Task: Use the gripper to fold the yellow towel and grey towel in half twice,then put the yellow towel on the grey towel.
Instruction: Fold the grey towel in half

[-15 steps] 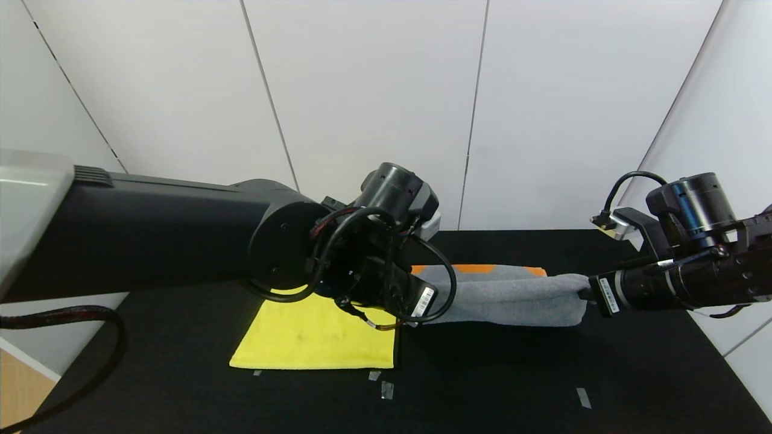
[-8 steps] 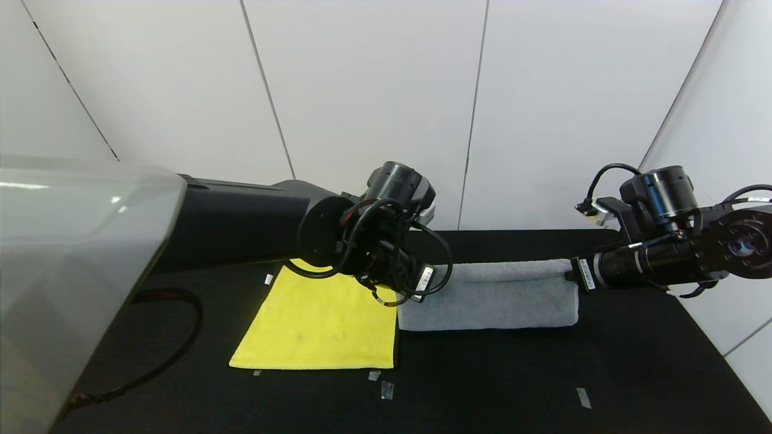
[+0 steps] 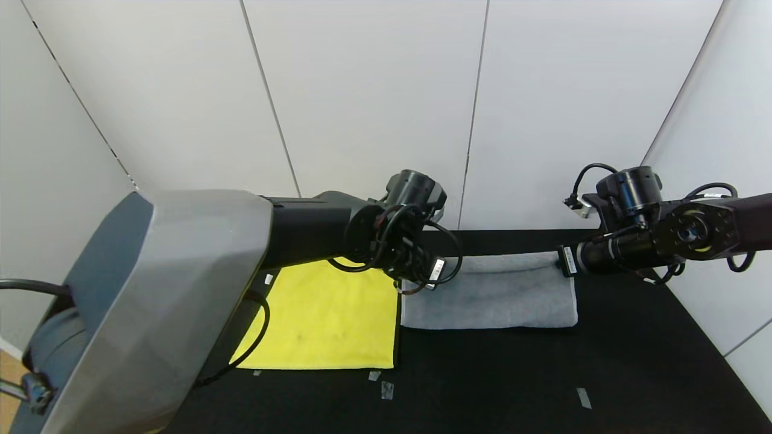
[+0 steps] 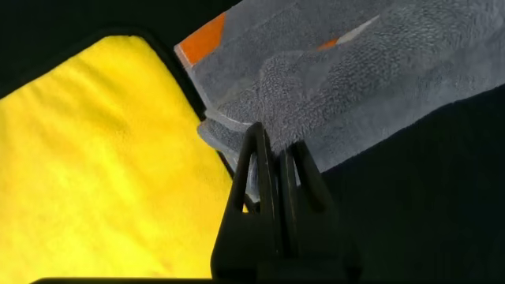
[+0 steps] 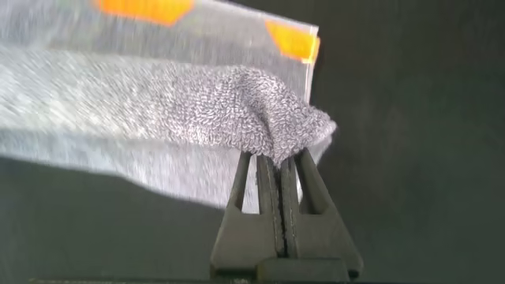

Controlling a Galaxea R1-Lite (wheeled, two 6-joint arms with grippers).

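The grey towel (image 3: 491, 295) lies folded over as a long strip on the black table, right of the yellow towel (image 3: 325, 316), which lies flat. My left gripper (image 3: 422, 278) is shut on the grey towel's left far corner (image 4: 260, 118). My right gripper (image 3: 561, 260) is shut on the right far corner (image 5: 276, 126). Both hold the top layer at the strip's far edge. Orange patches of the towel's band show under the fold in the left wrist view (image 4: 201, 43) and the right wrist view (image 5: 292, 39).
The black table (image 3: 543, 374) carries small pieces of tape (image 3: 386, 390) near its front. White wall panels stand close behind. The right wall is near my right arm.
Both grippers have carried the grey towel's near edge away from me and down over its far half. The orange band is now covered in the head view.
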